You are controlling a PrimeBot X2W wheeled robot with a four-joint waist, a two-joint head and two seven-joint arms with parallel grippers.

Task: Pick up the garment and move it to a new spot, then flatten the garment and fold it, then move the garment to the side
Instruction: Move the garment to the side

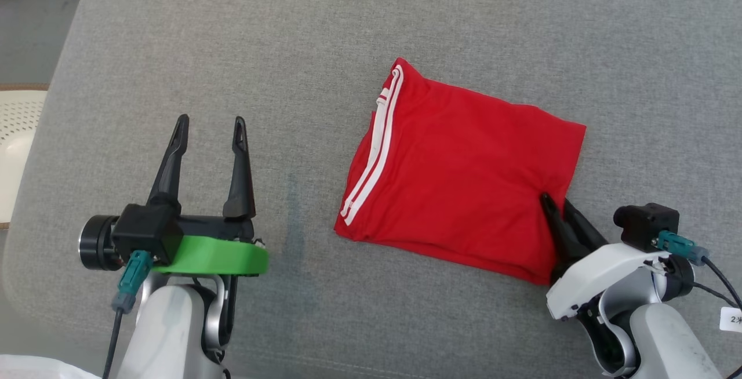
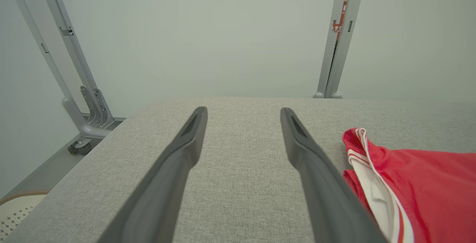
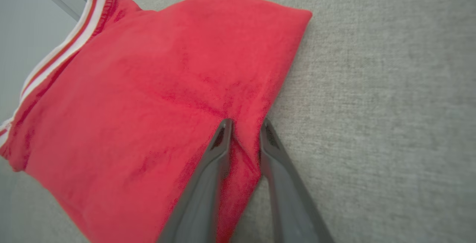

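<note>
A folded red garment [image 1: 464, 176] with white stripes along one edge lies flat on the grey cloth-covered table [image 1: 290, 48], right of centre. My right gripper [image 1: 555, 200] sits at the garment's near right edge. In the right wrist view its fingers [image 3: 219, 154] stand close together with a ridge of the red garment [image 3: 148, 87] pinched between them [image 3: 246, 124]. My left gripper [image 1: 210, 124] hovers open over bare table to the garment's left, nothing between its fingers. The left wrist view shows that gripper [image 2: 243, 113] open, with the garment's striped edge [image 2: 427, 183] to its right.
The table's left edge [image 1: 64, 77] curves down toward the floor, where a white perforated object [image 1: 17, 135] stands. Grey metal frame posts [image 2: 338, 49] rise beyond the table's far edge before a pale wall.
</note>
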